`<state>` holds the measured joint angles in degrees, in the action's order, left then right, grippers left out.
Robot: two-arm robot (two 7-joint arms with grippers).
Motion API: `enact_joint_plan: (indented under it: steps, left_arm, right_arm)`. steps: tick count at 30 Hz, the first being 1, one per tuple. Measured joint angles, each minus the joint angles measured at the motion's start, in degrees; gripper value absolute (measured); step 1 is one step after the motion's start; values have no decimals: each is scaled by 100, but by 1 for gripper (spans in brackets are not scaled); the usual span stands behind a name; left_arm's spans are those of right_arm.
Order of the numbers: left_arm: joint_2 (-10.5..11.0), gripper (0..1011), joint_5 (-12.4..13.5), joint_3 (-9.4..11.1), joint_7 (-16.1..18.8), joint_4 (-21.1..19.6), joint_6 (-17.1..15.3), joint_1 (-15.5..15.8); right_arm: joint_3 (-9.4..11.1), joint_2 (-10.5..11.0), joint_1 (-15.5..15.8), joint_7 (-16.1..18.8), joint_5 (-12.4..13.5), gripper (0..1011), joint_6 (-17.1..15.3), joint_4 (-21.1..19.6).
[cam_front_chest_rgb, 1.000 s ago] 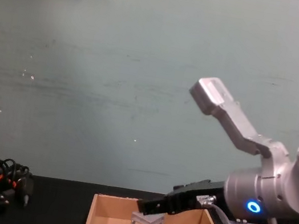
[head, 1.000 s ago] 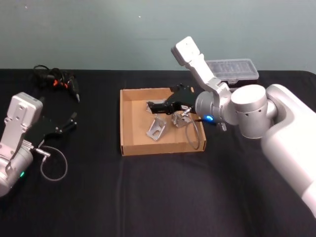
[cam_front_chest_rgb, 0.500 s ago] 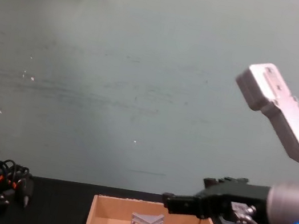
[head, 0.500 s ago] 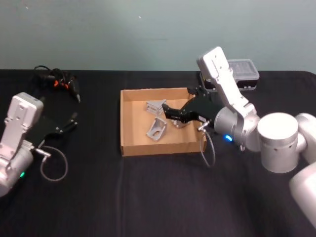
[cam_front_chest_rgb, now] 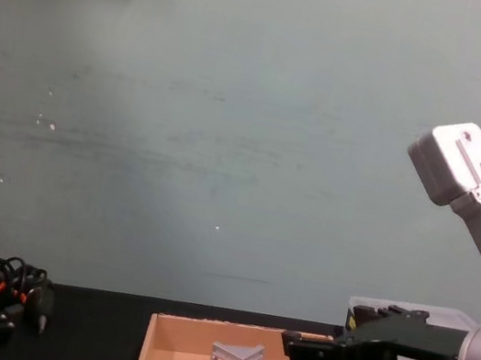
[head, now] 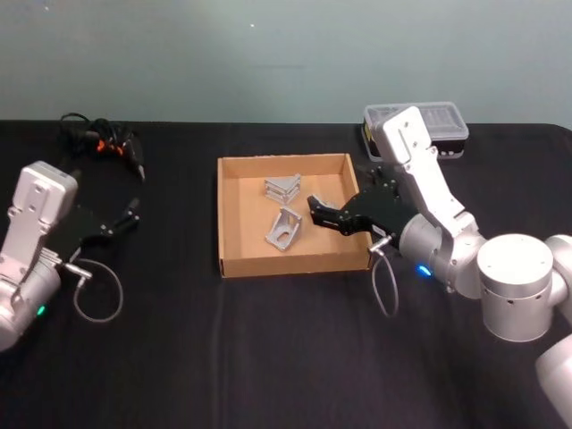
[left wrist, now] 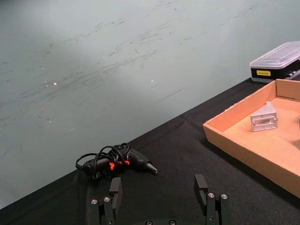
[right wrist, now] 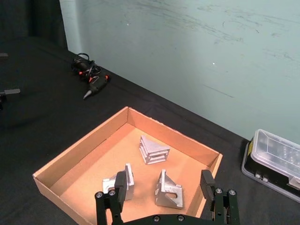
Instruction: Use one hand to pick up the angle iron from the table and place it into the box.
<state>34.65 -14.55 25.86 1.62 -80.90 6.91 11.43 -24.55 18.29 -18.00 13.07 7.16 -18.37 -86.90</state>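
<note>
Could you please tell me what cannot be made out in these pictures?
Third iron: head view, hidden behind right gripper.
Box front: chest view, cut off by the lower edge.
Case label print: left wrist view, too small.

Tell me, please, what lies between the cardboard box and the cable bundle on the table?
Only bare black table in the head view: nothing lies between the box and the cable bundle.

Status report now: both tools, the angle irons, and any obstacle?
Right tool open, empty, over box. Left tool open, parked at table's left. Three angle irons in box. No obstacle seen.
</note>
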Motion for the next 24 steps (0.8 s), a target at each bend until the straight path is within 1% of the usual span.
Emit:
enact_joint_plan:
  steps: [24]
  left_arm:
    - [0,1011,0,0,0,0,0,0]
  right_arm:
    - [-25,1,-46,15,6,1000,-15,28]
